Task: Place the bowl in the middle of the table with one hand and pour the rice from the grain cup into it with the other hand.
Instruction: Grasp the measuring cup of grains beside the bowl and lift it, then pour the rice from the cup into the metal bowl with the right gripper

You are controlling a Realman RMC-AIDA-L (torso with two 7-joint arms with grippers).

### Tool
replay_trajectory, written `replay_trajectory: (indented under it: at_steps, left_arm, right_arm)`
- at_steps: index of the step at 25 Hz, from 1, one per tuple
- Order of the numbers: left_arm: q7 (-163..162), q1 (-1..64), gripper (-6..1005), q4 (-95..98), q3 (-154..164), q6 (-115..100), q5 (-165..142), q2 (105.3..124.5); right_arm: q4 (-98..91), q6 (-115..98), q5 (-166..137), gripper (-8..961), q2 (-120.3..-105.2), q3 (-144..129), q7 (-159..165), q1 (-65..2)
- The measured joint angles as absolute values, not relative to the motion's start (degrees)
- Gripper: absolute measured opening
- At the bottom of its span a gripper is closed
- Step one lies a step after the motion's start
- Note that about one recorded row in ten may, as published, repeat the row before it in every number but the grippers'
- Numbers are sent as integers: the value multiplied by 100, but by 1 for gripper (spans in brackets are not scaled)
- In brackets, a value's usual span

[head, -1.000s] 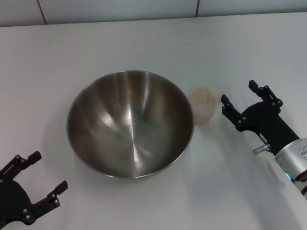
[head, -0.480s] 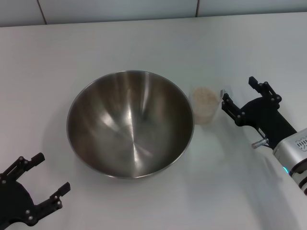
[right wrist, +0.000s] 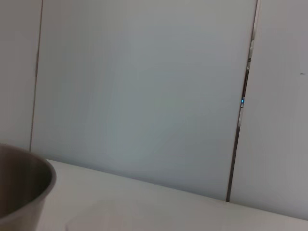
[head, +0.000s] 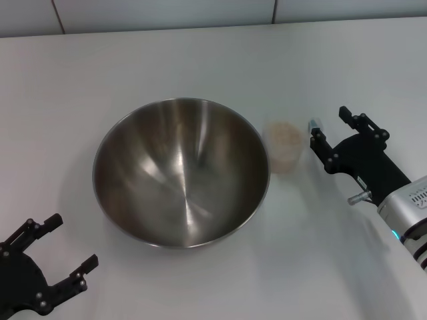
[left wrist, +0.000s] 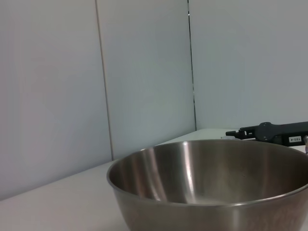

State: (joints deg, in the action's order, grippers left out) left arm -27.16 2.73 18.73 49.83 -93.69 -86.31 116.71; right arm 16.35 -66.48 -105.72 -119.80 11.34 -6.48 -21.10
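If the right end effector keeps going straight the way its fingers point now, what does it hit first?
Most likely the grain cup. The right end effector is open, its fingers aimed toward the cup, with only bare table between them. The bowl lies beyond the cup. Height is hard to judge from the head view.

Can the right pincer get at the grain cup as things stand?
Probably yes: the right pincer is open beside the grain cup, with bare table between them; the bowl sits on the cup's other side.

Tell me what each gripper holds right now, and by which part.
Nothing is held. The right gripper is open beside the grain cup, not touching it. The left gripper is open, near the table's front edge.
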Motion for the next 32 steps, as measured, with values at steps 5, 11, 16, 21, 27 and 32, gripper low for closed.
replay_trajectory:
  at_steps: [5, 11, 16, 21, 27, 32]
  left_arm:
    - [-2716, 272, 859, 1870, 4983, -9360, -8631, 11659]
    - [-2716, 272, 859, 1871, 4983, -9360, -8630, 11654]
    - [-2716, 272, 859, 1872, 5001, -9360, -8631, 11643]
    - [-2733, 278, 859, 1873, 4995, -9360, -8724, 11643]
    - [-2782, 316, 859, 1873, 4999, -9360, -8762, 11645]
    - [-2784, 325, 859, 1876, 5001, -9361, -8763, 11645]
  right_arm:
    - [1637, -6654, -10571, 564, -11982, 1161, -661, -2119]
    - [1645, -6686, -10570, 212, -11985, 1221, -668, -2118]
    - [1655, -6993, -10578, 133, -11987, 1263, -671, -2073]
    - [1663, -7372, -10603, 53, -11983, 1242, -686, -2052]
    - [2001, -8380, -10660, 21, -11965, 1003, -1608, -2015]
    - [2361, -8594, -10877, 21, -11970, 931, -2631, -2145]
